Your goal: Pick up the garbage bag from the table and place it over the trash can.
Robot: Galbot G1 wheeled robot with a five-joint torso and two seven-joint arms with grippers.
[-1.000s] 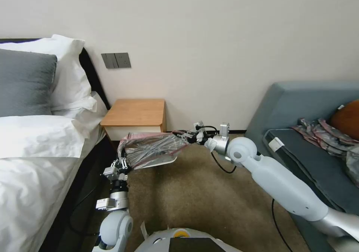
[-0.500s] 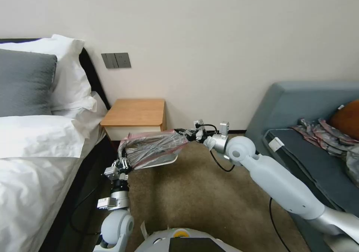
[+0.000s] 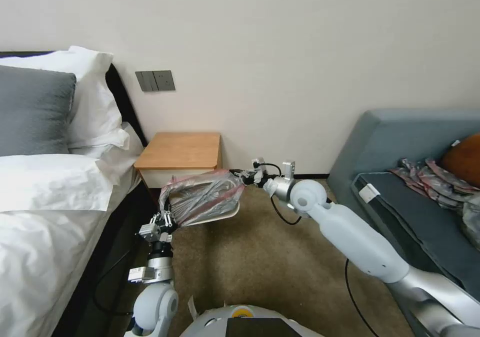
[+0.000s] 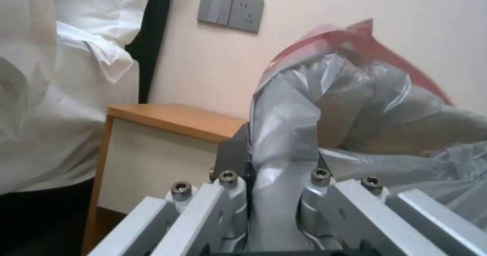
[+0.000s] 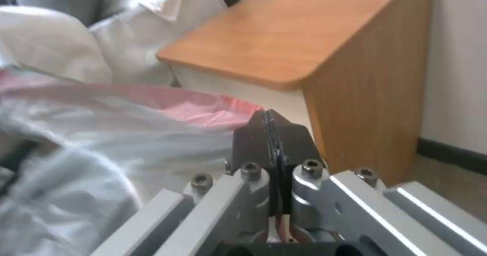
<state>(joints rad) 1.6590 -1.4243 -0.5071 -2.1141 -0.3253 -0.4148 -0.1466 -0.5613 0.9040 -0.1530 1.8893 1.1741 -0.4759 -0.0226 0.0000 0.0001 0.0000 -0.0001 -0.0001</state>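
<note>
Beside the table [image 3: 180, 153], over carpet, the garbage bag [image 3: 202, 197] hangs stretched above the trash can [image 3: 220, 213] — the right gripper [image 3: 239, 177], clamped on its rim, has drawn leftward toward the left gripper [image 3: 165, 221], which pinches the near edge — slackening the mouth.

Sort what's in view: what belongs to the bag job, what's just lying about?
Job: garbage bag, stretched between left tool and right tool; trash can beneath it; table.
Lying about: bed pillows, sofa, other garbage bags on it, wall switches.

Blocked left: white-sheeted bed [image 3: 45, 227]
Blocked behind: orange-brown wooden nightstand [image 3: 180, 152]
Blocked right: blue-grey sofa [image 3: 415, 177]
Open: brown carpet [image 3: 250, 267] between them
</note>
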